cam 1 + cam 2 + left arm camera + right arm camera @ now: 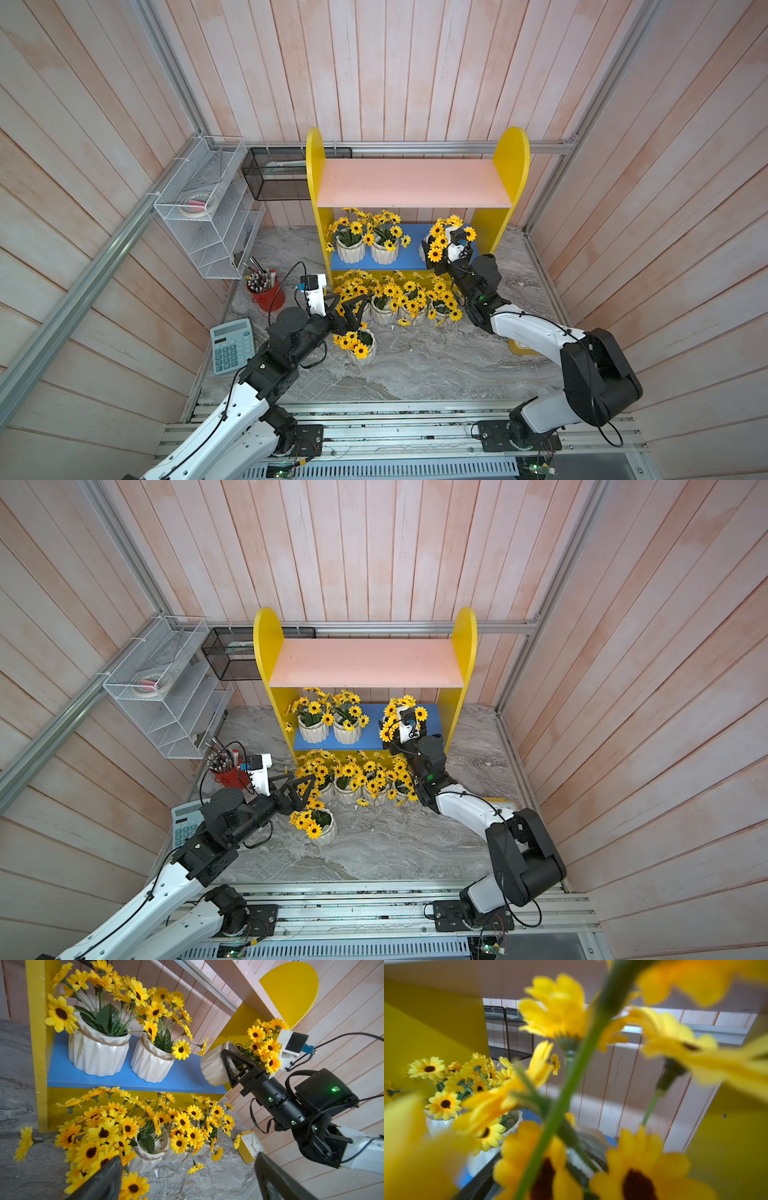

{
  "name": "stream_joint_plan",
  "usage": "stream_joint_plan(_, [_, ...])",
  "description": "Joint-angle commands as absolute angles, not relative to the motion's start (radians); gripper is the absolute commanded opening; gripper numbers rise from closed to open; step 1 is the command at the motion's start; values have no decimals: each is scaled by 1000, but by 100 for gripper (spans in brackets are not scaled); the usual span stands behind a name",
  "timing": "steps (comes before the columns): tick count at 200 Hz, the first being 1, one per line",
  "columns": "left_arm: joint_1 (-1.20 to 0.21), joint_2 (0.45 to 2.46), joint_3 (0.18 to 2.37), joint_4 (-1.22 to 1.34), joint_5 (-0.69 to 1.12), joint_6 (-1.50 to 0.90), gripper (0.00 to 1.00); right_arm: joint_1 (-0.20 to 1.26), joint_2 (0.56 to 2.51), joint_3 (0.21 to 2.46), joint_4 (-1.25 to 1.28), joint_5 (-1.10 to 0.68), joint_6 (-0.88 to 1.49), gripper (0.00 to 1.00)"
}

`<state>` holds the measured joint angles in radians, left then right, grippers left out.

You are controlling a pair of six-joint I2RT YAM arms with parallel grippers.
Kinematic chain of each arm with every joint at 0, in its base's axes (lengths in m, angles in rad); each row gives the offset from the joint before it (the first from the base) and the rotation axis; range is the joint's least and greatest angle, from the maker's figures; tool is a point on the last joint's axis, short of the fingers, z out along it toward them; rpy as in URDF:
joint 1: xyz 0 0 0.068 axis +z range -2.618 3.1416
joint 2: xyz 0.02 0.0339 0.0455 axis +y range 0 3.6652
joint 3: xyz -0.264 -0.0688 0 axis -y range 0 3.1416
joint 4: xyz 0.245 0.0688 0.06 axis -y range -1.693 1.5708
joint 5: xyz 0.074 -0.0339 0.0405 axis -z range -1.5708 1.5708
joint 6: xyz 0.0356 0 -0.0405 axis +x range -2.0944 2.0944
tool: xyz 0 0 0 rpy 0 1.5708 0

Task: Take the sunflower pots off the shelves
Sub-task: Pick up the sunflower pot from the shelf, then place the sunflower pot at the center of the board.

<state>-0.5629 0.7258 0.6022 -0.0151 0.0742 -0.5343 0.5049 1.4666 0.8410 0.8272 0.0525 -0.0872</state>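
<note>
So the left gripper (pixel 353 301) hung wide open over the counter (pixel 436 374), just above one sunflower pot (pixel 365 353) standing alone out front. A row of more pots (pixel 382 316) crowded the counter right against the front of the shelves (pixel 515 162). Two upright pots (pixel 351 251) sat at the left end of the blue lower board (pixel 409 259). At its right end the right gripper (pixel 436 253) had its jaws either side of a tilted pot (pixel 212 1068), and honestly I couldn't tell if it was squeezing.
</note>
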Motion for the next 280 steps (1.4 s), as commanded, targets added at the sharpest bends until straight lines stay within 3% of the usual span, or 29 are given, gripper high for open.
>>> stream_joint_plan(1, [-559, 724, 636, -23, 85, -511, 100, 535, 1389, 825, 853, 99, -136, 0])
stream_joint_plan(56, [-558, 696, 632, -54, 57, -508, 100, 692, 1191, 722, 739, 210, -167, 0])
stream_joint_plan(90, [-558, 666, 575, -88, -16, -546, 100, 886, 1034, 528, 811, 292, -129, 0])
stream_joint_plan(117, [-558, 615, 530, -149, -108, -581, 100, 1049, 1003, 488, 728, 379, -97, 0])
stream_joint_plan(156, [-558, 574, 495, -148, -143, -606, 100, 1168, 1127, 457, 759, 424, -31, 0])
stream_joint_plan(280, [-558, 547, 519, -196, -140, -628, 100, 1164, 1600, 410, 1124, 418, 71, 0])
